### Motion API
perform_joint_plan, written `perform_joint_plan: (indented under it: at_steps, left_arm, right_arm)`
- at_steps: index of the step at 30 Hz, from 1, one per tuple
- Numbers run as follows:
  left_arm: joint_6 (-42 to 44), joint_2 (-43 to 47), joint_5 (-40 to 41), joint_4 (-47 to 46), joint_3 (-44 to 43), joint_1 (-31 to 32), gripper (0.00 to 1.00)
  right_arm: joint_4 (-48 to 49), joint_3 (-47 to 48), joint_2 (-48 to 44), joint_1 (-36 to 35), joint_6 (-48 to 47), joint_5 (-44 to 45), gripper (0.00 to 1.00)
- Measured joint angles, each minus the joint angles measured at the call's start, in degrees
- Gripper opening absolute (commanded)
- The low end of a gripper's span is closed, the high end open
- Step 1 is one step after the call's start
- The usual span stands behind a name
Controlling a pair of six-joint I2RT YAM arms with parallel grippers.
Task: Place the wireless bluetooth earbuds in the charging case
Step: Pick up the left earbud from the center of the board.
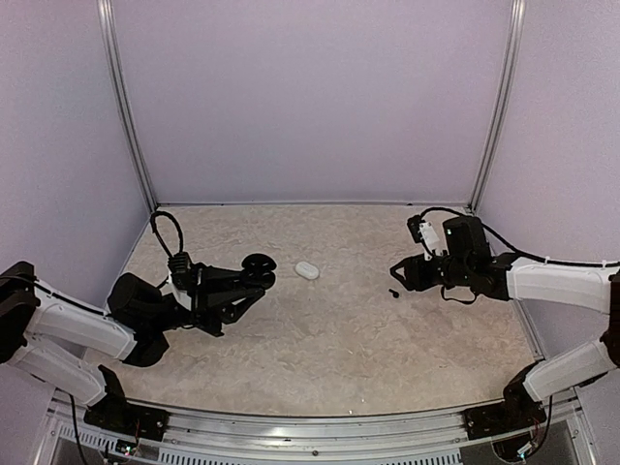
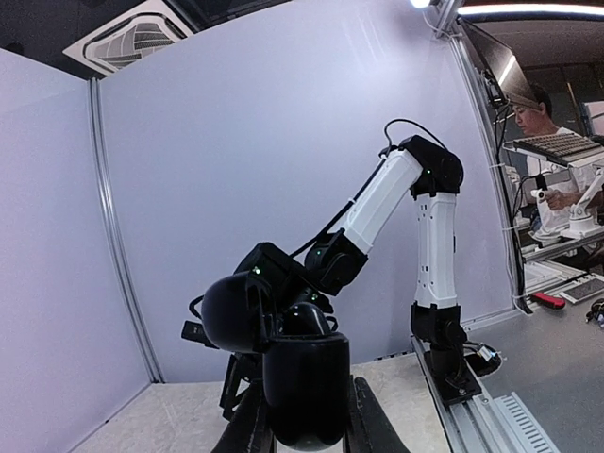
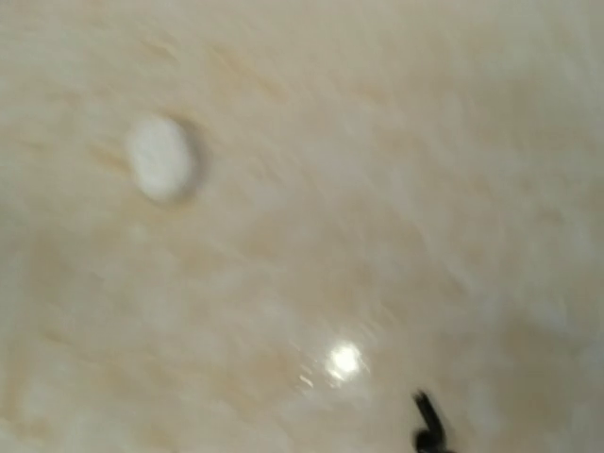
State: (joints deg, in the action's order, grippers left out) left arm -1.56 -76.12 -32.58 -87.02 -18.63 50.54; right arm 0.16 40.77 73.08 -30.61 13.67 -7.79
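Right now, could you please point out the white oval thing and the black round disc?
white oval thing, top external view, middle of its white shell.
black round disc [image 1: 258, 264], top external view, middle of its round face.

the table [image 1: 329, 339] under me is a flat top with a pale beige, marbled look, bounded by plain lilac walls at the back and sides and by a metal rail [image 1: 320, 426] along the near edge. a small white oval thing lies directly on it, a little back of the middle. well to its right a tiny dark piece [image 1: 393, 293] sits on the surface; it is too small for me to say what it is. my right wrist view is blurred but shows both lying apart, with a bright glint on the top between them.
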Motion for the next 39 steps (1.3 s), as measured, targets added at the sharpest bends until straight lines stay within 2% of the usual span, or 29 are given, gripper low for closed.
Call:
perform_joint_plan:
  at_steps: [9, 19, 39]
  left_arm:
    - [-0.2, -0.1, 0.0, 0.0, 0.1, -0.4, 0.07]
    - [-0.2, -0.1, 0.0, 0.0, 0.2, -0.7, 0.07]
    - [-0.2, -0.1, 0.1, 0.0, 0.4, -1.0, 0.07]
  right_arm:
    - [4.0, -2.2, 10.3, 1.9, 2.3, 1.9, 0.42]
    - [9.0, -2.9, 19.5, 2.3, 2.3, 4.9, 0.36]
    - [13.9, -1.0, 25.5, 2.3, -2.1, 6.3, 0.14]
